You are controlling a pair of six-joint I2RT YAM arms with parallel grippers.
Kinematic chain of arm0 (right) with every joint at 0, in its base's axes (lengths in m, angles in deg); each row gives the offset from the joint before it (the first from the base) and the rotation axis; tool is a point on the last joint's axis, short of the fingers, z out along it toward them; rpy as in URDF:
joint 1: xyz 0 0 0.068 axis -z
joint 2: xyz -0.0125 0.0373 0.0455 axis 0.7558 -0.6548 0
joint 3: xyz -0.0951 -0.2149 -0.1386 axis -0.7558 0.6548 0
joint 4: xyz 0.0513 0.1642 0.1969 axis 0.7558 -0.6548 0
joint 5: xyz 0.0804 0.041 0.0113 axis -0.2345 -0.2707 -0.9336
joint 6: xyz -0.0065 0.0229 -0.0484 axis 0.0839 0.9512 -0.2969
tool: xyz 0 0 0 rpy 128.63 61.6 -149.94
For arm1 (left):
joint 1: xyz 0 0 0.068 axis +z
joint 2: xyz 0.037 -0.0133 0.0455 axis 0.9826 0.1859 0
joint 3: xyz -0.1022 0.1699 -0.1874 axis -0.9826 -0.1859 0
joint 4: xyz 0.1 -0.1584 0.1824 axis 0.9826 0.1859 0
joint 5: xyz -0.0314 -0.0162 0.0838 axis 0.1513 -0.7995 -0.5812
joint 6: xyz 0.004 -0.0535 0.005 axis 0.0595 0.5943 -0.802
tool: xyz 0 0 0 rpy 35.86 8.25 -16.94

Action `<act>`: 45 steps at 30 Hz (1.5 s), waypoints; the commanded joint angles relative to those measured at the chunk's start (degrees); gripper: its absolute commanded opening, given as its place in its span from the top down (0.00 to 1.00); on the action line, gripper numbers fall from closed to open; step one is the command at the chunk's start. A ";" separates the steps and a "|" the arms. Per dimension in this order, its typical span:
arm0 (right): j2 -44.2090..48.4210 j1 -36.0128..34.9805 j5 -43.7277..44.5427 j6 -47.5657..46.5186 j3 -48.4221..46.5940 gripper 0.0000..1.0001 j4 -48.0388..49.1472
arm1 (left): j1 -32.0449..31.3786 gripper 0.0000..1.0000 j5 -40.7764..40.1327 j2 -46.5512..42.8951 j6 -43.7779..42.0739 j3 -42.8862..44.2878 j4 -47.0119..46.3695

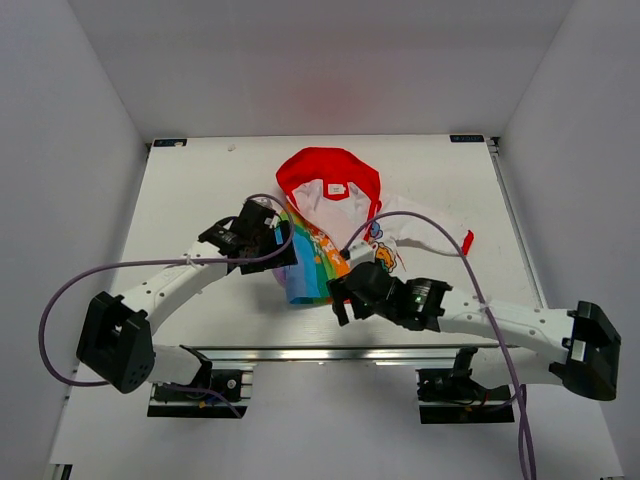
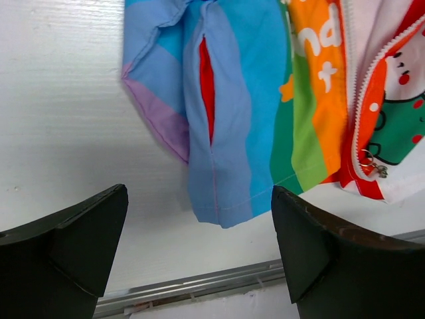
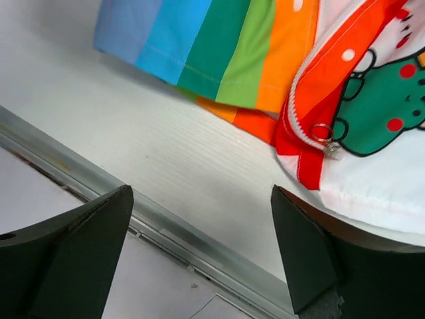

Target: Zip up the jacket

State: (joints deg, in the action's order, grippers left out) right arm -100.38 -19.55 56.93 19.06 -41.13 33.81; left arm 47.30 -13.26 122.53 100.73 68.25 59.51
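The jacket (image 1: pixel 318 262) lies in the middle of the table, its red hood (image 1: pixel 325 170) far, its rainbow-striped panel (image 1: pixel 305 270) near and its white cartoon panel (image 1: pixel 420 235) to the right. My left gripper (image 1: pixel 276 262) is open and empty, hovering over the rainbow panel's left edge (image 2: pixel 219 153). My right gripper (image 1: pixel 340 298) is open and empty just near of the jacket's bottom hem. The white zipper's slider with its metal ring (image 3: pixel 324 138) sits at the bottom of the red-edged front, and it also shows in the left wrist view (image 2: pixel 373 165). The zipper teeth (image 2: pixel 362 86) are parted above it.
A metal rail (image 1: pixel 330 352) runs along the table's near edge, close under both grippers (image 3: pixel 166 226). Purple cables (image 1: pixel 440 235) arc over the jacket's right side and loop out to the left (image 1: pixel 60 300). White walls enclose the table.
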 commanded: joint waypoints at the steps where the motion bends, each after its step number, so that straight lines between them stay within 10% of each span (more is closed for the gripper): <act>1: 2.87 4.72 -1.72 -1.62 2.61 0.11 3.45 | 0.26 0.02 3.00 -3.05 -1.54 -1.01 -3.32; 10: -2.56 24.25 -22.20 -11.55 7.63 0.11 19.01 | 0.26 0.02 2.92 -5.07 -2.07 -2.77 -3.33; 21: -9.08 22.86 -36.00 -9.63 12.46 0.11 22.01 | 0.26 0.02 2.21 -7.71 -1.28 -4.70 -4.03; 30: -2.75 8.26 -49.72 -9.29 7.81 0.11 20.33 | 0.26 0.02 2.04 -10.26 -1.46 -5.58 -4.38; 45: 0.51 8.09 -0.52 9.25 5.17 0.11 2.23 | 0.26 0.02 0.10 -13.34 -1.02 -6.37 -2.19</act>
State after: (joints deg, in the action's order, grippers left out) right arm -99.44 -11.59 44.63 21.56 -34.68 41.24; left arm 47.30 -12.21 110.82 99.38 62.52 56.69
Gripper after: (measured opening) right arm 0.894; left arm 0.982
